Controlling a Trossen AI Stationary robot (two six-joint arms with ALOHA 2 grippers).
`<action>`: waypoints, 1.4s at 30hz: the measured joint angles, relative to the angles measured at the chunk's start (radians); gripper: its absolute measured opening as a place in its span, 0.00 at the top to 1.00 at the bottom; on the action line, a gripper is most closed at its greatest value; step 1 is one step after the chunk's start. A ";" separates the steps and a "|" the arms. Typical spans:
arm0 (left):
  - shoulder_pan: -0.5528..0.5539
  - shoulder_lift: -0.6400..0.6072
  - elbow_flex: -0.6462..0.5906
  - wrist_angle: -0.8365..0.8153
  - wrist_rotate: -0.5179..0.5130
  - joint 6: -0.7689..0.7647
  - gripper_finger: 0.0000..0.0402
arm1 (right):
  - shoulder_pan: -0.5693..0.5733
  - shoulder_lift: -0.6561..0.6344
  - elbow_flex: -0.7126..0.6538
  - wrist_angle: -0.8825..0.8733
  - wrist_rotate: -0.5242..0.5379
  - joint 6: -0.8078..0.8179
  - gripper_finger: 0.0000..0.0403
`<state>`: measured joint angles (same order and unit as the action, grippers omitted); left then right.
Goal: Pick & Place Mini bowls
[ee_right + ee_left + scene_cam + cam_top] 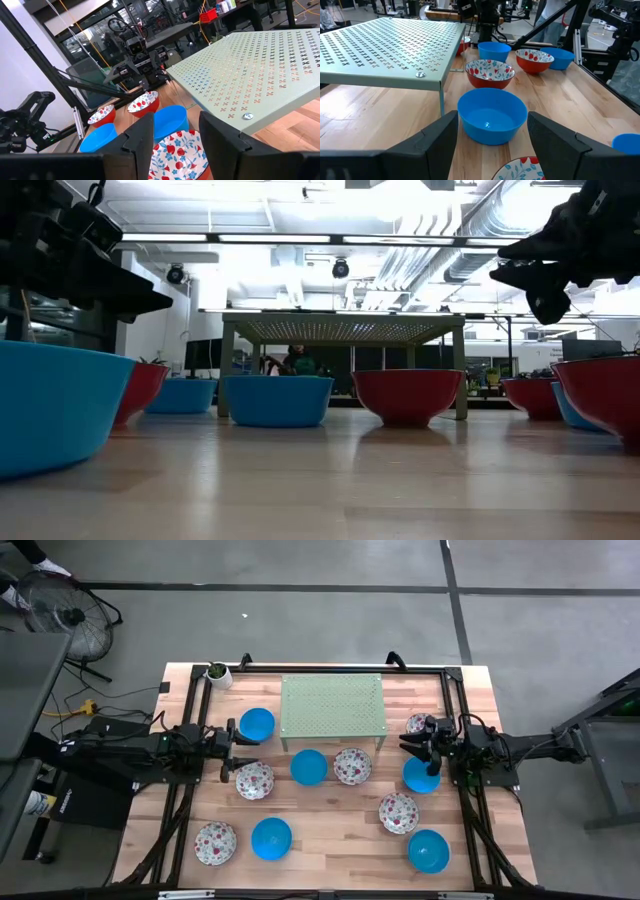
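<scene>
A: Where are the mini bowls (309,767) sitting relative to the green perforated shelf (333,706)?

B: All around it on the wooden table (330,840). One blue bowl (257,723) is lying just beside the shelf's left edge, and a blue one, a floral bowl (352,766) and another floral one are lining up just in front of it. Two more are sitting off its right side, and the rest are spreading further out toward the table's front edge. The little plant pot (217,674) at the shelf's back-left corner is not one of them.

A: What are the arms doing?

B: The left gripper (229,747) is hovering beside the shelf's left front corner, jaws spread wide and holding nothing. In its wrist view, a blue bowl (492,115) is showing right between the fingers (435,137). The right gripper (423,748) is hanging off the shelf's right side, fingers also parted and empty.

A: How are these bowls going to handle?

B: I'm guessing light and rigid, probably plastic or melamine, with smooth glossy walls that may be slipping against hard pads. They look too wide for straddling, so I'm judging the rim to be the place: one finger inside, one outside, pinching the wall near the lip. A light bowl may be tipping or skidding if nudged first, so a straight descent matters.
</scene>
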<state>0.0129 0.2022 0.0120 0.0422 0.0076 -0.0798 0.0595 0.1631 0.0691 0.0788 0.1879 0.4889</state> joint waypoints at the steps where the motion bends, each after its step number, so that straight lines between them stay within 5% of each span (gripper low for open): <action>1: 0.000 0.000 0.000 0.000 0.000 0.000 0.42 | 0.000 0.000 0.000 0.000 0.000 0.000 0.64; 31: 0.000 0.000 0.000 0.000 0.000 0.000 0.42 | 0.000 0.000 0.000 0.000 0.000 0.000 0.64; 42: 0.000 0.000 0.000 0.000 0.000 0.000 0.42 | -0.001 0.000 0.000 0.094 0.110 -0.007 0.64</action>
<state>0.0132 0.2023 0.0120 0.0422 0.0078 -0.0796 0.0581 0.1631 0.0692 0.1733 0.2981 0.4821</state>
